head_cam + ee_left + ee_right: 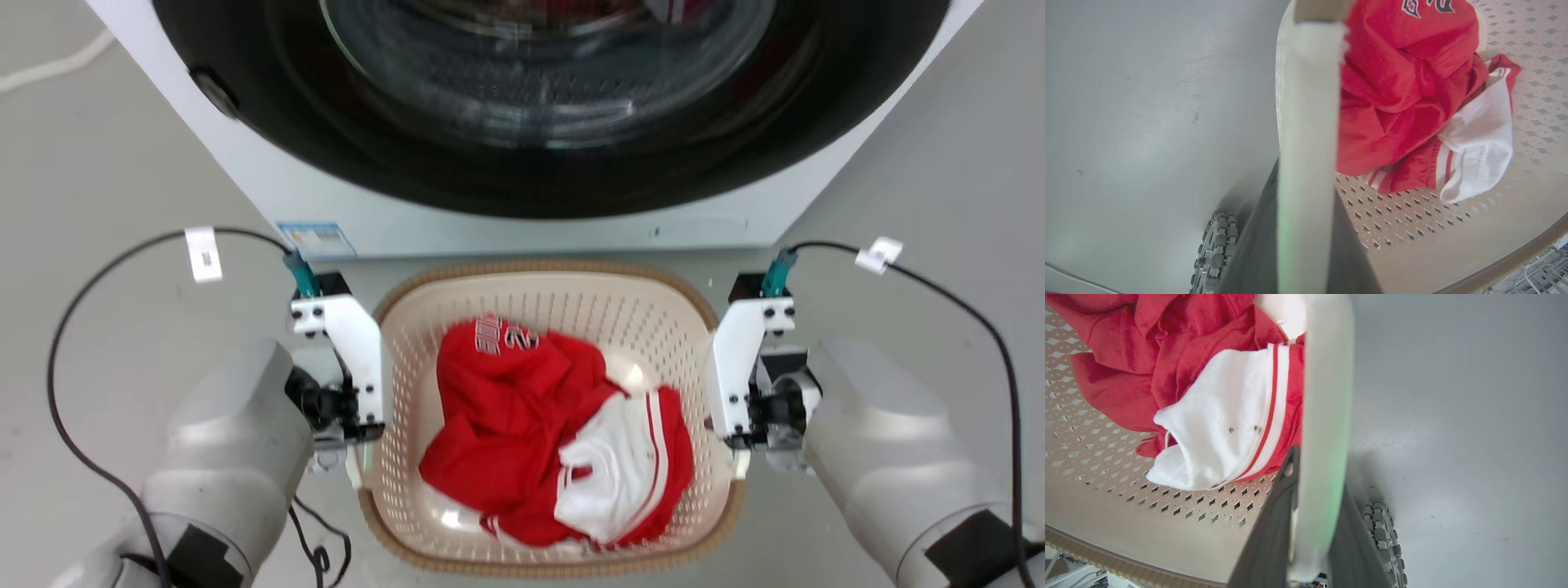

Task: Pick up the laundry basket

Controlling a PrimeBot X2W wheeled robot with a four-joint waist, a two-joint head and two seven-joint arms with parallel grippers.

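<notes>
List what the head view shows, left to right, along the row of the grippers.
left forearm → left gripper → laundry basket, left wall → red and white garment → basket's right wall → right gripper → right forearm

Both pale forearms reach forward and low, the left arm [229, 425] and the right arm [882, 433] angled slightly inward. At each wrist the jaws are clamped on a white side handle of the laundry basket [620, 314], one on either side.
</notes>
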